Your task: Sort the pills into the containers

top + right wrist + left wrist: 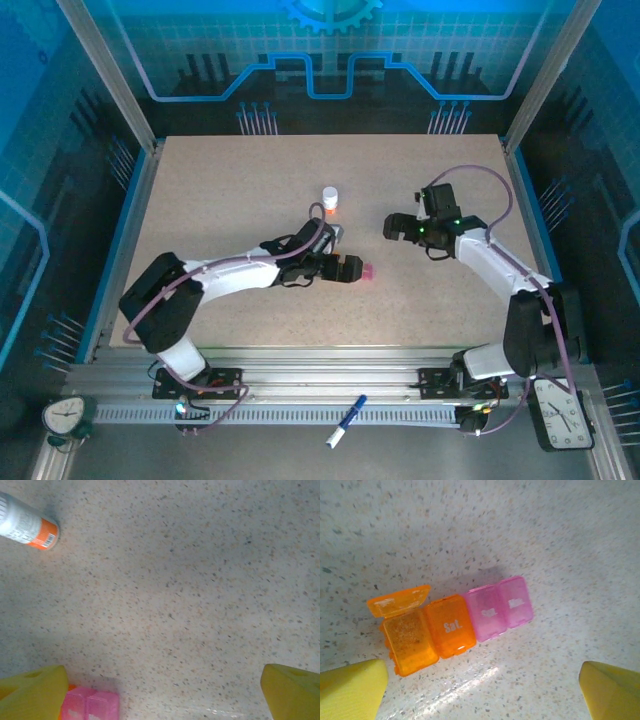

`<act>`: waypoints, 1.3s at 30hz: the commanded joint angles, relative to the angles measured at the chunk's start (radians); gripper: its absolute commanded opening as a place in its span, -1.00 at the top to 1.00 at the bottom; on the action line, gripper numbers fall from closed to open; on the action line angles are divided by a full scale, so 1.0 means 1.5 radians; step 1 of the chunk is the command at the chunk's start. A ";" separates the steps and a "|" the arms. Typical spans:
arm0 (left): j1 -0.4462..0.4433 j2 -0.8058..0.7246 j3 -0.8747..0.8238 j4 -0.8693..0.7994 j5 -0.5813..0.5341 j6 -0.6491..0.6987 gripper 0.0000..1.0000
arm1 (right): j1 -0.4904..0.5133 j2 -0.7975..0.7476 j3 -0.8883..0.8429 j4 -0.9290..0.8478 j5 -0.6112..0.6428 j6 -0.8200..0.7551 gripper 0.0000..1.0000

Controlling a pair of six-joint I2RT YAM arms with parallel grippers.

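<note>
The containers (pixel 455 625) lie flat on the speckled table as one strip, two orange cells on the left and two pink on the right. The leftmost orange cell has its lid flipped up, and the other lids are down. My left gripper (pixel 482 695) is open just short of the strip, its yellow fingertips (pixel 350 690) wide apart and touching nothing. From above, the left gripper (pixel 352 269) sits beside the strip's pink end (pixel 368 271). My right gripper (pixel 393 229) hangs open over bare table, with the pink cells (pixel 90 705) by its left fingertip (pixel 32 692). The pills are out of view.
A small white-capped bottle with an orange lower part (pixel 330 200) stands behind the left gripper, and the bottle (pixel 27 527) appears at the upper left of the right wrist view. A blue pen (pixel 345 420) and two clocks (pixel 65 415) (pixel 562 410) lie off the table's near edge.
</note>
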 commanded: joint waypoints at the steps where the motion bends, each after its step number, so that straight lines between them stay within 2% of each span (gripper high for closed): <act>1: 0.000 -0.061 -0.019 -0.039 -0.030 0.023 -0.98 | -0.003 0.027 0.038 0.006 -0.062 0.005 -1.00; 5: 0.022 -0.122 -0.029 -0.058 -0.049 0.030 -0.98 | 0.012 0.048 0.068 0.026 -0.092 0.002 -1.00; 8: 0.062 -0.163 -0.044 -0.058 -0.047 0.027 -0.98 | 0.031 0.084 0.133 -0.001 -0.114 -0.011 -1.00; 15: 0.199 -0.233 -0.072 -0.062 -0.043 0.015 -0.98 | 0.093 0.192 0.318 -0.110 -0.075 -0.052 -1.00; 21: 0.295 -0.246 -0.071 -0.084 -0.060 0.022 -0.98 | 0.136 0.315 0.492 -0.208 -0.025 -0.077 -0.97; 31: 0.359 -0.220 -0.078 -0.105 -0.081 0.020 -0.98 | 0.192 0.537 0.761 -0.316 0.057 -0.118 -0.99; 39: 0.384 -0.209 -0.079 -0.114 -0.040 0.034 -0.98 | 0.202 0.681 0.932 -0.378 0.084 -0.133 -0.99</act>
